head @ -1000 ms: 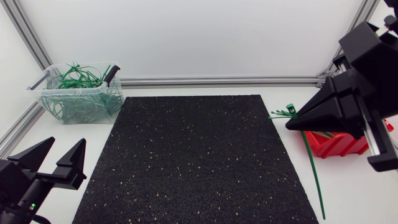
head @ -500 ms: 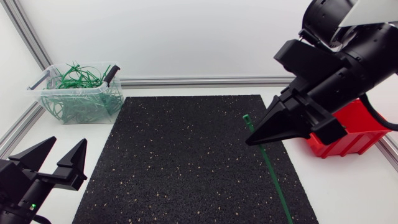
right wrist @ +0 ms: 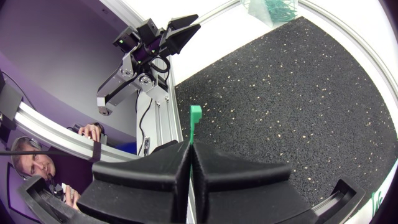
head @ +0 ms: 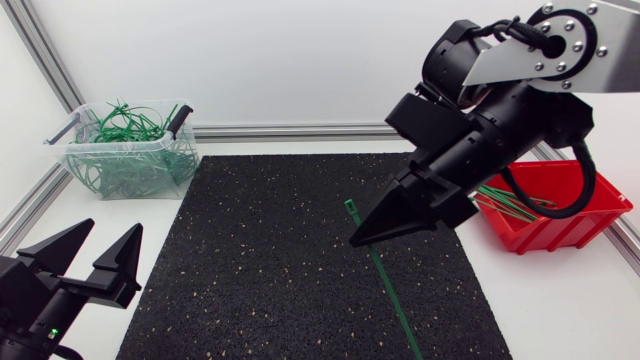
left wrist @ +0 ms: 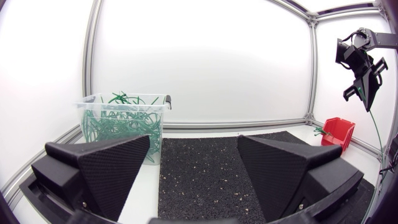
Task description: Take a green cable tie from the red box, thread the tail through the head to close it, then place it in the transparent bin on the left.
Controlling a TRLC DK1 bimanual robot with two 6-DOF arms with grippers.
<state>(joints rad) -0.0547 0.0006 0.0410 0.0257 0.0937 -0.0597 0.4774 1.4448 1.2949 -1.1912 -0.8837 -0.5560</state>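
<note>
My right gripper (head: 362, 238) hangs above the right part of the black mat (head: 290, 260), shut on a green cable tie (head: 390, 295). The tie's head sticks up past the fingertips and its long tail hangs down toward the mat's front edge. In the right wrist view the tie's head (right wrist: 195, 114) stands just ahead of the shut right gripper (right wrist: 189, 147). The red box (head: 548, 236) at the right holds more green ties. The transparent bin (head: 130, 152) of green ties stands at the back left. My left gripper (head: 105, 234) rests open at the front left, holding nothing; the left wrist view shows the left gripper (left wrist: 194, 140) pointing to the right of the bin (left wrist: 124, 121).
Aluminium frame rails (head: 330, 130) run along the table's back and sides. The black mat (right wrist: 298, 93) covers the table's middle. The red box (left wrist: 339, 131) lies far across from my left gripper, and the right gripper (left wrist: 360, 81) hangs high above that side.
My right arm has swung left from the red box to over the mat, carrying the cable tie with it. The left arm has kept still.
</note>
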